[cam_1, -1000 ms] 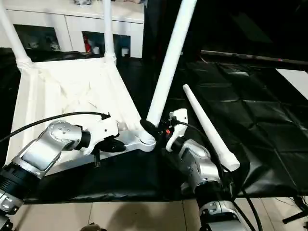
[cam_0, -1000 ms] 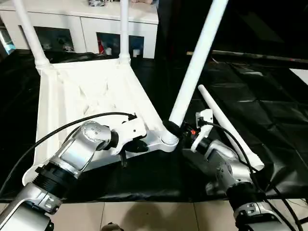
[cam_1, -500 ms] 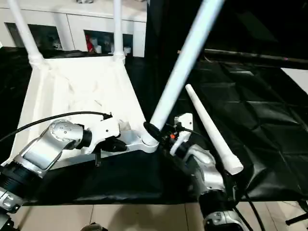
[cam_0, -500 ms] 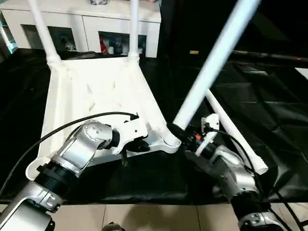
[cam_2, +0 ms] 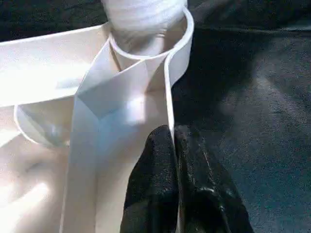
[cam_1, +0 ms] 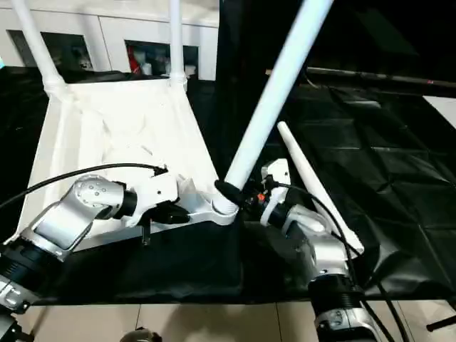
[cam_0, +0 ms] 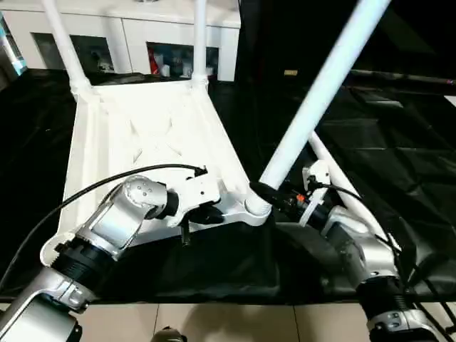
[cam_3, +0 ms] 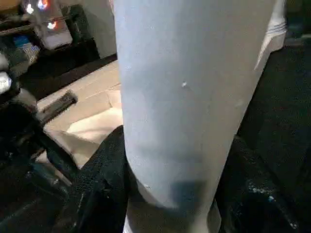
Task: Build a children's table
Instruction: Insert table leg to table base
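White ribbed tabletop (cam_0: 142, 135) lies upside down. Two legs (cam_0: 63, 44) stand in its far sockets. A third leg (cam_0: 320, 96) leans from the near socket; a fourth (cam_1: 313, 185) lies beside.

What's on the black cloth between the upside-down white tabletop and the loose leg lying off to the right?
The right gripper, clamped on the tilted leg at the tabletop's near corner socket. The loose leg lies just behind it, in both eye views.

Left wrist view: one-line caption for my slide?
Left pincer shut on the tabletop rim, beside the corner socket holding a leg.
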